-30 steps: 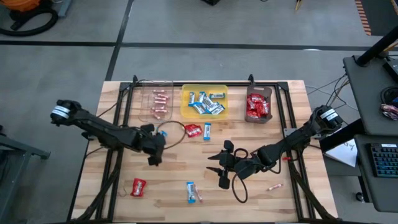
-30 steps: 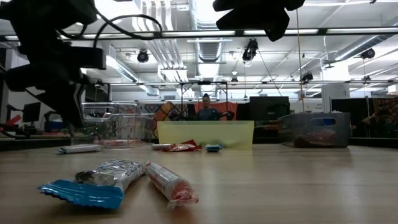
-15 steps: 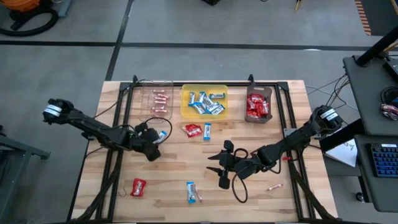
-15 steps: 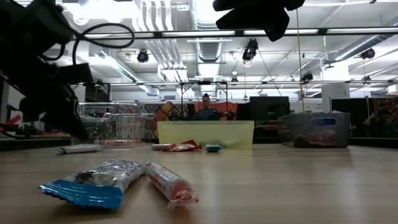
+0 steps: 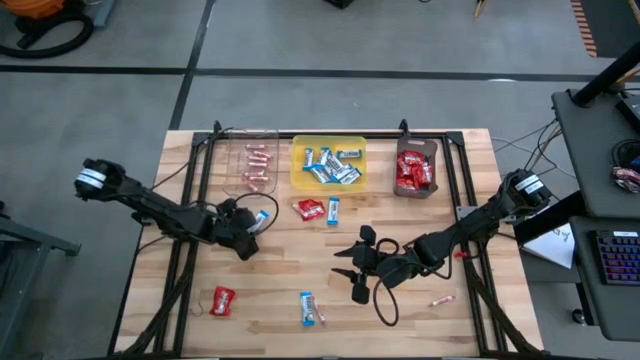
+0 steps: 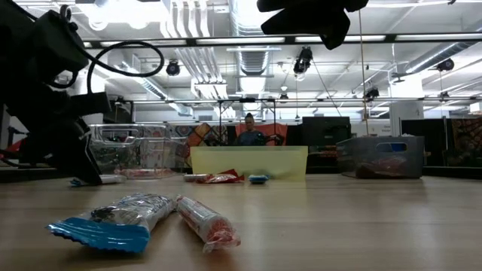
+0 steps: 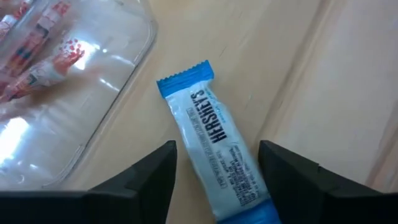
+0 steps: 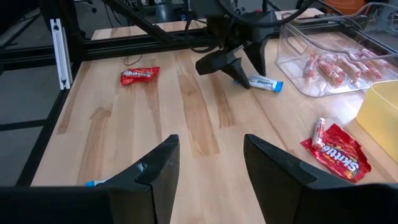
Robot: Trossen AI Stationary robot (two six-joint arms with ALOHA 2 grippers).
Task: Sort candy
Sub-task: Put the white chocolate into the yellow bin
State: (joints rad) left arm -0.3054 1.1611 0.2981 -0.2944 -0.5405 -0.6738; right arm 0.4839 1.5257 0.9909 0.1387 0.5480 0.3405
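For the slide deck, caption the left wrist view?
Open left gripper straddling a blue-and-white bar on the wooden table, beside the clear tray.

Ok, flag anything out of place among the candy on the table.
Several sweets lie loose on the wood, outside the trays: a blue-and-white bar between the left pincer's open jaws beside the clear tray, a red packet and small bar below the yellow tray, and another red packet near the front edge.

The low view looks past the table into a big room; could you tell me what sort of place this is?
Probably a robotics lab or workshop in an industrial-style hall: exposed ceiling ducts and strip lights overhead, a person seated at a far workstation, and a desk with a keyboard beside the wooden table.
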